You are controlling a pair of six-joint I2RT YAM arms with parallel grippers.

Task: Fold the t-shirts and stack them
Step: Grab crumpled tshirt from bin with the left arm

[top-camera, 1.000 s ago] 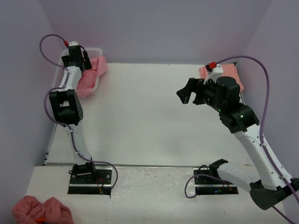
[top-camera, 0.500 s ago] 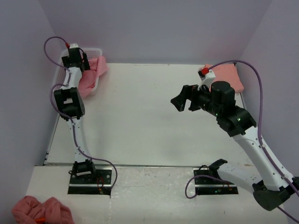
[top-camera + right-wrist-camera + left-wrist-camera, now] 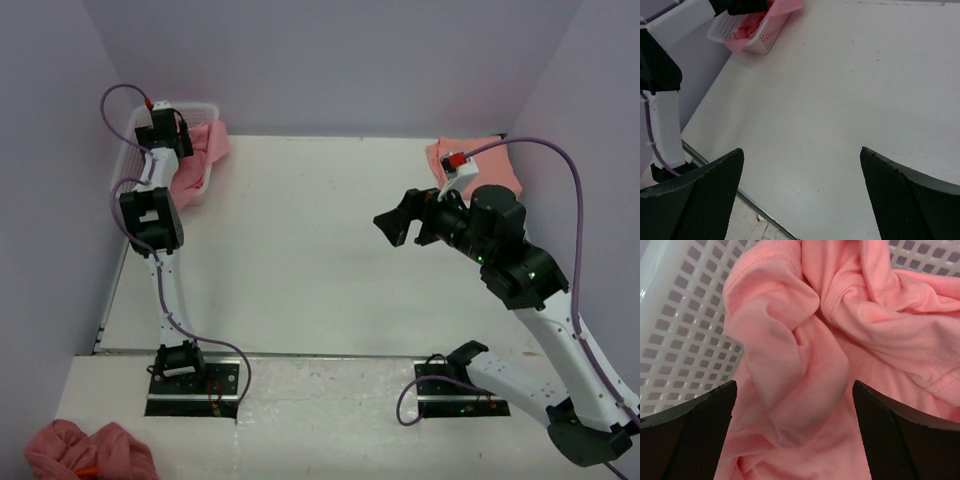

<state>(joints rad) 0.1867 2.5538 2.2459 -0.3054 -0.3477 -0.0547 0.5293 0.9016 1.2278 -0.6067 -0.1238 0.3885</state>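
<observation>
A crumpled rose-pink t-shirt [image 3: 805, 340] lies in a white lattice basket [image 3: 680, 315] at the table's far left corner. My left gripper [image 3: 794, 385] hangs open just above it, one finger on each side of the bunched cloth and nothing pinched. From above, the same t-shirt [image 3: 208, 148] spills over the basket [image 3: 200, 106] beside the left wrist. A folded salmon t-shirt [image 3: 437, 155] lies at the far right corner, partly behind my right arm. My right gripper [image 3: 398, 222] is raised over the bare table, open and empty, with only tabletop between its fingers [image 3: 700, 200].
The white tabletop [image 3: 300, 250] is walled by lilac panels on three sides. A heap of pink cloth [image 3: 90, 452] lies on the near ledge at the bottom left, beyond the arm bases. The right wrist view shows the basket [image 3: 757, 40] and the table's metal front edge [image 3: 715, 167].
My right arm has swung its open gripper a little nearer, over the table's middle right. My left arm has edged further over the basket. Both grippers stayed open.
</observation>
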